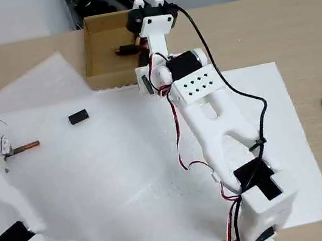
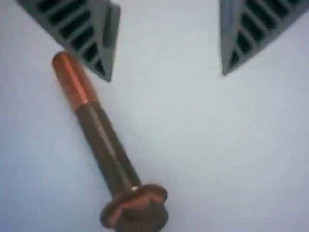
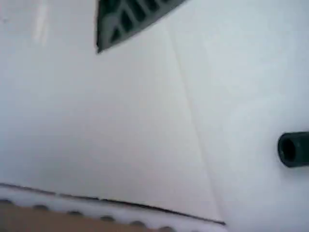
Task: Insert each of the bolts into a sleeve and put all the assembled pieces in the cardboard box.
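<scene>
Copper bolt (image 1: 27, 145) lies at 7 o'clock from the open left claw (image 2: 166, 75); best slide the claw over its middle before squeezing.

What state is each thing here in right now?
Left gripper: open, empty.
Bolt: lying flat, unsleeved, not gripped.
Sleeve: lying loose, empty.
Box: open, two assembled pieces inside.
Right gripper: beside the box, grip unclear.
</scene>
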Robot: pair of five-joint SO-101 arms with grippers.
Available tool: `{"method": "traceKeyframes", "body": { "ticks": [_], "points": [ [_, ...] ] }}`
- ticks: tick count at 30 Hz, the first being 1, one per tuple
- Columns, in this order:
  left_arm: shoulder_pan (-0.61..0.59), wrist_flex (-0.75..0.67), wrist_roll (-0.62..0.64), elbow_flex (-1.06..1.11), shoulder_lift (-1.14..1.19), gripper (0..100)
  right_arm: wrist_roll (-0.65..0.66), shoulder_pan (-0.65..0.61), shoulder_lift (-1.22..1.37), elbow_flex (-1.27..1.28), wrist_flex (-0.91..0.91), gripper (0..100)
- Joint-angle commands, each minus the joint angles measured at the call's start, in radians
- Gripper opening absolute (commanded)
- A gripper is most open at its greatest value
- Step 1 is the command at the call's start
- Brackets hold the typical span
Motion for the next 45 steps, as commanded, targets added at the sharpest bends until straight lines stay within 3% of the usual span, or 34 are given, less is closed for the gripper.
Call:
{"method": "traceKeyframes", "body": {
  "ticks": [1, 16, 26, 40, 45],
  "points": [
    [0.002, -0.057, 0.064, -0.036, -0.009, 14, 0.000, 0.005, -0.007, -0.048, 0.005, 18.5],
    [0.044, -0.149, 0.114, -0.038, 0.012, 14, 0.000, 0.005, -0.007, -0.046, 0.005, 18.5],
    [0.040, -0.018, 0.115, -0.266, 0.318, 14, 0.000, 0.005, -0.007, -0.046, 0.005, 18.5],
    [0.038, -0.029, 0.126, -0.326, 0.539, 14, 0.000, 0.005, -0.007, -0.046, 0.005, 18.5],
    [0.040, -0.025, 0.071, -0.335, 0.534, 0, 0.000, 0.005, -0.007, -0.046, 0.005, 18.5]
  ]
}}
